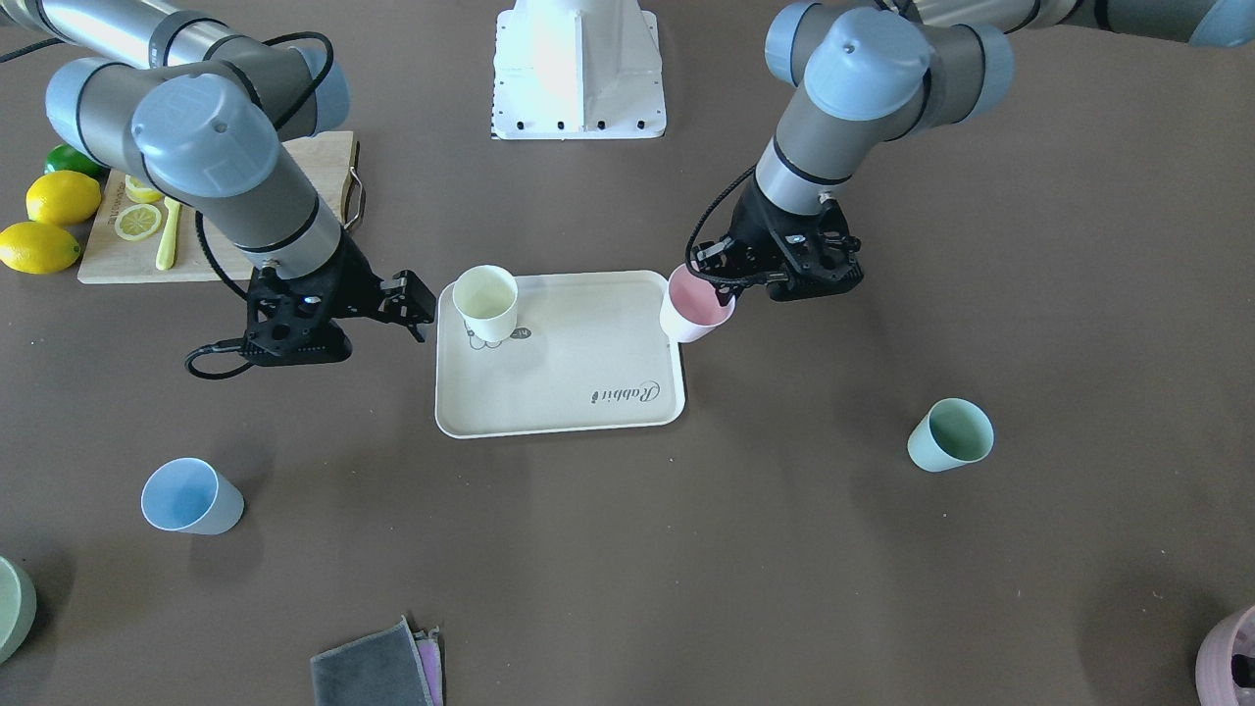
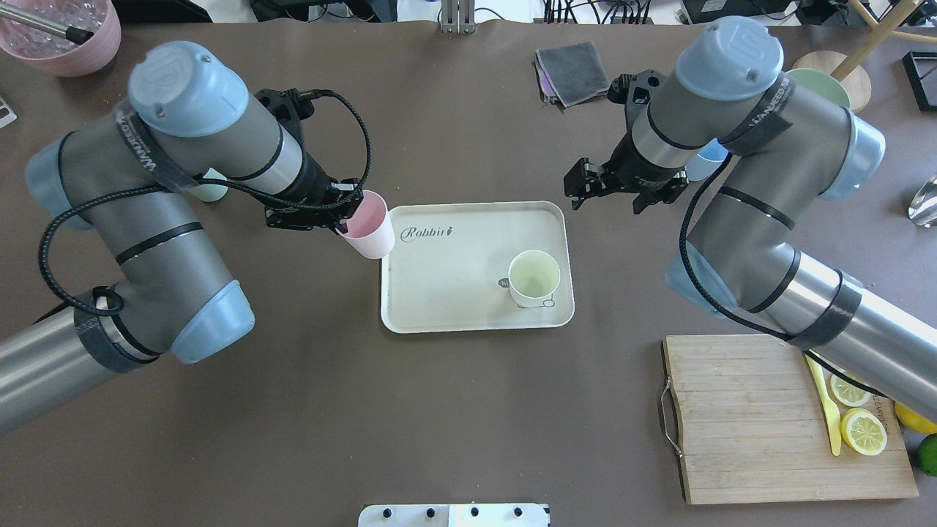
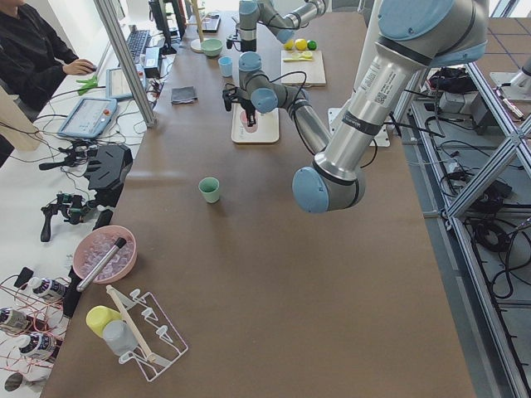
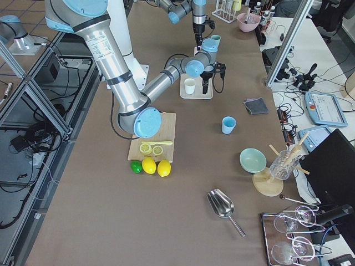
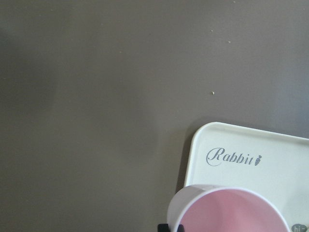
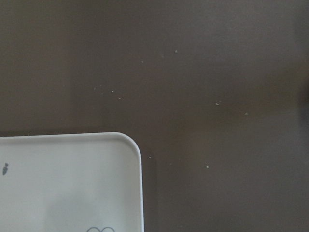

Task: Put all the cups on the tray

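Left gripper (image 2: pixel 342 218) is clamped on the rim of the pink cup (image 2: pixel 368 228), and the cup hangs tilted, mouth up, right at the tray's (image 2: pixel 454 293) left short edge. It hangs beside the "Rabbit" script, at the tray corner facing the operators' edge. Its base is in the air, clear of the tray's rim. The left wrist view has the cup's mouth low in the picture, with that rounded tray corner just beyond it.

The yellow cup (image 2: pixel 534 278) is on the tray, upright, in the corner toward the robot's edge and the right end, and it partly covers the cartoon drawing. The tray floor between it and the script is bare.

Right gripper (image 1: pixel 414 306) hovers off the tray's right short edge with its fingers spread and nothing between them. Its wrist view shows only a tray corner and brown worktop.

Two cups stand off the tray. The blue cup (image 1: pixel 191 497) stands toward the right end on the operators' side, with bare worktop all round it. The mint cup (image 1: pixel 949 434) stands toward the left end, also on the operators' side, well apart from the tray.

The cutting board (image 2: pixel 768 417) with lemon slices lies near the robot-side right corner, clear of the tray. A grey cloth (image 2: pixel 575 69) lies at the operators' edge.
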Robot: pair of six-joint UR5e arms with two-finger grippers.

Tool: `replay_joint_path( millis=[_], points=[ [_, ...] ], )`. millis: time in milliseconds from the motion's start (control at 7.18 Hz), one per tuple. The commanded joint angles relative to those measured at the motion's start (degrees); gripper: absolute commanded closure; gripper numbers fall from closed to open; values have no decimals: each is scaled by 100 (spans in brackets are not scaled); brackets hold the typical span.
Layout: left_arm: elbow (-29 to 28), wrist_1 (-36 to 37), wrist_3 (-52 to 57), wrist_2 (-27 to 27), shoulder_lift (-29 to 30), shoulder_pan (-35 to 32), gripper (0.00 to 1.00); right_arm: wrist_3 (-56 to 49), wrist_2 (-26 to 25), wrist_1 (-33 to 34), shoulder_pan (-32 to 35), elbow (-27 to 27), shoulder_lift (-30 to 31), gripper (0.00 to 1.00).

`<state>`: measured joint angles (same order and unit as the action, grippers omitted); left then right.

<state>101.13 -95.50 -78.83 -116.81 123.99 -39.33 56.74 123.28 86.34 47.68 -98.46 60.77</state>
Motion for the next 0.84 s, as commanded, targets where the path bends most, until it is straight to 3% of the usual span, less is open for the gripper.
replay_joint_path(
  millis=[0,557,696],
  points=[
    [-103,-12,-342,613,125,582,100,-766,440,15,678,141,224,0],
    [-321,-230,-606,1204,161,1138,100,-1594,592,6,1322,599,321,0],
    [-479,-363,-598,1213,161,1129,60,-1978,583,-3,1462,782,347,0]
  ],
)
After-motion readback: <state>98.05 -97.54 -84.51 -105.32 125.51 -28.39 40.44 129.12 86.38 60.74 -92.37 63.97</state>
